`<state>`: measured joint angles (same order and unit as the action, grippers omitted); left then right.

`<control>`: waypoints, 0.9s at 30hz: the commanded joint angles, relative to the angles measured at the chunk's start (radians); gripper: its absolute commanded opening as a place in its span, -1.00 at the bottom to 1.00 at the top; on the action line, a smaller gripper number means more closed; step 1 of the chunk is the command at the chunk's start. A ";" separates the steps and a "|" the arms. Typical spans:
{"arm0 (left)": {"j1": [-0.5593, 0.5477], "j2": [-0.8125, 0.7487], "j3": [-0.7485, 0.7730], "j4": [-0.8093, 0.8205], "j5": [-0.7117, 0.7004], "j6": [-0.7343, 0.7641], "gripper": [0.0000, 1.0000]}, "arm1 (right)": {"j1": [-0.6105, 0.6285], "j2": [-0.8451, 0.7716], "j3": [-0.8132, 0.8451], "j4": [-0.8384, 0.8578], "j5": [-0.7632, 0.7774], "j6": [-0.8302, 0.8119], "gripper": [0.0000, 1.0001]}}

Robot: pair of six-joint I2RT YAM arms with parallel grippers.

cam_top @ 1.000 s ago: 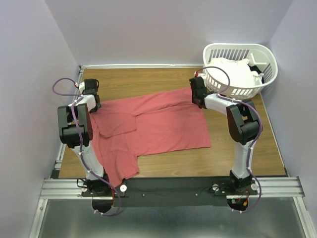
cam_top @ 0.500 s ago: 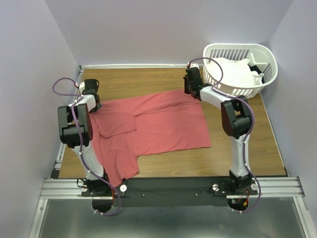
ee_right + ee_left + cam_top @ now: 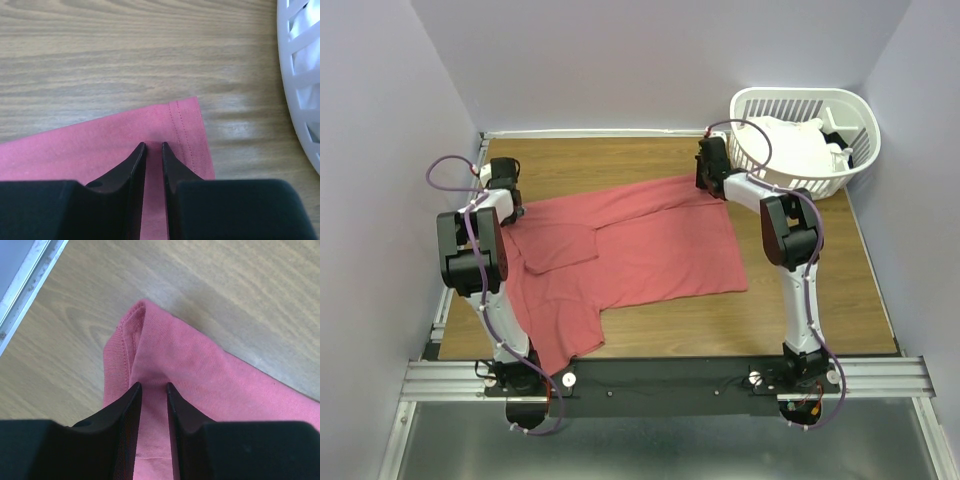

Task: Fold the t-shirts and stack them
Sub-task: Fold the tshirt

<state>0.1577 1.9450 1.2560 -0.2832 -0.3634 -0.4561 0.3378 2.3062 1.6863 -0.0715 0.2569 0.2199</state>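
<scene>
Left gripper (image 3: 153, 386) narrow, resting on the coral-red t-shirt (image 3: 640, 250) at its upper-left corner, right gripper (image 3: 153, 145) narrow on the hemmed corner by the laundry basket (image 3: 800, 95) — shirt spread mid-frame, one sleeve flopped over, white t-shirts (image 3: 795, 150) heaped in the basket upper right — barely started, no stack yet.

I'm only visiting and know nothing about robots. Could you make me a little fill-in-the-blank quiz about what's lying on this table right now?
1. The t-shirt spread out on the table is ____ in colour.
2. The white shirts are heaped inside a slatted plastic ____.
3. That container stands at the table's far ____ corner.
Missing words: red; basket; right.
</scene>
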 commanded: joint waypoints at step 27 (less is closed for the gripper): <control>-0.026 -0.190 0.192 -0.091 0.078 -0.004 0.12 | -0.005 -0.115 0.178 -0.114 -0.327 -0.031 0.02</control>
<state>0.1509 1.9549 1.5208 -0.3813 -0.3099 -0.4580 0.3141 2.3489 1.9469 -0.1722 0.1398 0.1585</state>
